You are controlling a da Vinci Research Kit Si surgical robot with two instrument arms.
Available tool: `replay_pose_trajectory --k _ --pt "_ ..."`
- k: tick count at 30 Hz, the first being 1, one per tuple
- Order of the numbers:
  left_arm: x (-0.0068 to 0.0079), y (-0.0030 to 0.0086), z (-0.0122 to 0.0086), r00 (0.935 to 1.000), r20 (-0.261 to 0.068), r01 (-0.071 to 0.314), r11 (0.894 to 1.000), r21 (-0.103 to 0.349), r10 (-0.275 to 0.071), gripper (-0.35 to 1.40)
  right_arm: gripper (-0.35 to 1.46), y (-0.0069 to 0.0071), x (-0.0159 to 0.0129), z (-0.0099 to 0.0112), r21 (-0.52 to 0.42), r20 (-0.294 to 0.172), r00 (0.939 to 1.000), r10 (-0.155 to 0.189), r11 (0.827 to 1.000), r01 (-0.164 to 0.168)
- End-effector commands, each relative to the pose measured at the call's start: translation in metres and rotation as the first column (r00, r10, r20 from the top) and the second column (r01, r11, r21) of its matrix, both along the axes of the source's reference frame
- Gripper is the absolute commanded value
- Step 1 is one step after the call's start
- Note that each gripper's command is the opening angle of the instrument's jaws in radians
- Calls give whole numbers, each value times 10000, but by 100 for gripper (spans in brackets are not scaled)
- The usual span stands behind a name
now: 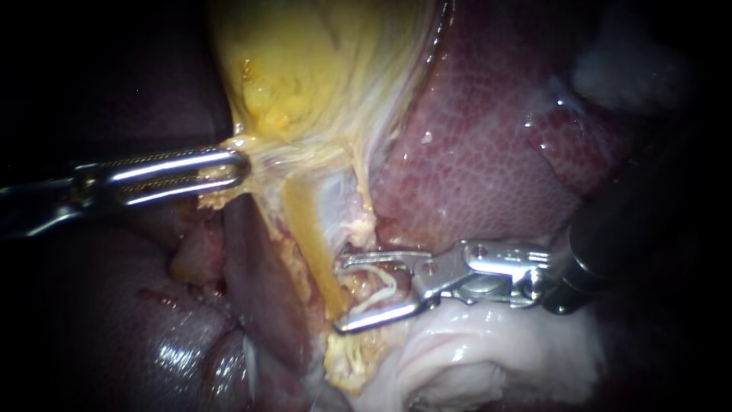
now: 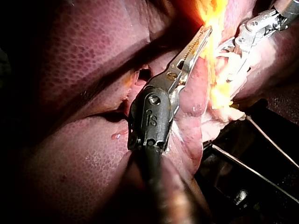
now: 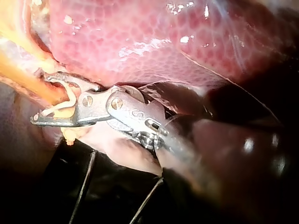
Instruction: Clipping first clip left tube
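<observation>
Liver fills the backdrop on the endoscope's upper right, mottled, wet and glinting. The yellow gallbladder hangs above the middle, and pale fatty tissue is bunched below. My left instrument comes in level from the left. Its jaws are clamped on the gallbladder at its narrow lower end, drawing it sideways so the strands beneath stand taut.

From that neck the left tube runs down as a yellow cord and reaches the tips of my right instrument, whose jaws stand apart, one above the tube's line and one below. A thin pale curl lies in the gap between them, and I cannot tell whether it is tissue or a clip seated there. The right wrist view agrees: the jaws are spread, and the orange-yellow cord sits just at their mouth, not plainly all the way in.

I judge the tube soft, thin and slick — light as thread, and easily torn or crushed askew. It should not be pulled by itself. The hold belongs on the gallbladder's neck, where my left jaws have it, so that tension stretches the tube without pinching it. For the clip I would want the right jaws straddling the tube squarely across its run, on a bare stretch clear of the fatty shreds, with the tube well into the throat before anything closes.
</observation>
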State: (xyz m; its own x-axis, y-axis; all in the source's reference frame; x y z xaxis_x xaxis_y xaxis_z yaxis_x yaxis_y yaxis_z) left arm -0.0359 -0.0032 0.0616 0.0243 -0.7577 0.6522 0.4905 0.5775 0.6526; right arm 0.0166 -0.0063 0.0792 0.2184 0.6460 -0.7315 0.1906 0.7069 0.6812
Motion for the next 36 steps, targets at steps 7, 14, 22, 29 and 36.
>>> replay_pose_trajectory --k 7,14,22,29,36 --pt "1 2 2 10000 14 -18 10000 7 18 -35 60 -10 8 2 250 -145 9994 -322 9992 325" --pt "14 16 26 10000 42 -63 10000 12 63 -35 60 -21 7 -11 772 -418 9952 -889 9928 919" --pt "19 31 54 10000 -6 -9 10000 -3 9 -35 59 -39 16 -14 1139 -572 9889 -1368 9832 1426" --pt "-1 35 64 10000 -31 47 10000 -18 -47 -35 59 -50 36 -3 1220 -546 9881 -1441 9812 1499" --pt "-20 33 55 10000 80 -7 10000 61 7 -35 58 -49 48 8 1197 -555 9884 -1416 9818 1474"
